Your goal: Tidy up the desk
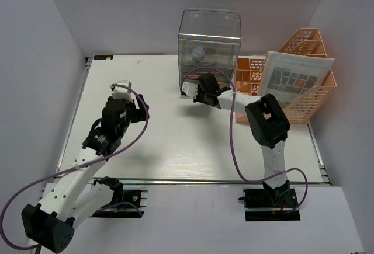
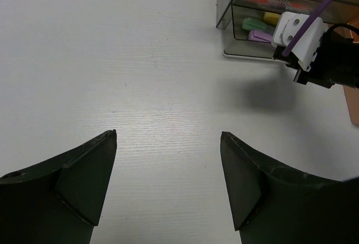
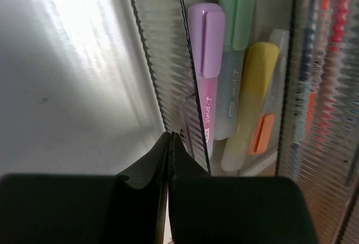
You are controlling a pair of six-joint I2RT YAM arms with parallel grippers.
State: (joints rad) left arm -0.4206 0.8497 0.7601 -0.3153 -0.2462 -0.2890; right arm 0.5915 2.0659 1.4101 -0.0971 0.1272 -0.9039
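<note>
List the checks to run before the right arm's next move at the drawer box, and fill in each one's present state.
1. Right gripper shut, nothing between its fingers: ok.
2. Its tips at the front of the clear drawer box: ok.
3. Highlighters lying inside the box: ok.
4. Bottom drawer pushed fully in: cannot tell.
5. Left gripper open, empty, above the desk: ok.
6. Left gripper apart from the right arm: ok.

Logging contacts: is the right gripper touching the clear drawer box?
Cannot tell. Right wrist view: the tips of the shut right gripper overlap the ribbed front of the drawer box in the image, yet neither contact nor gap shows plainly.
</note>
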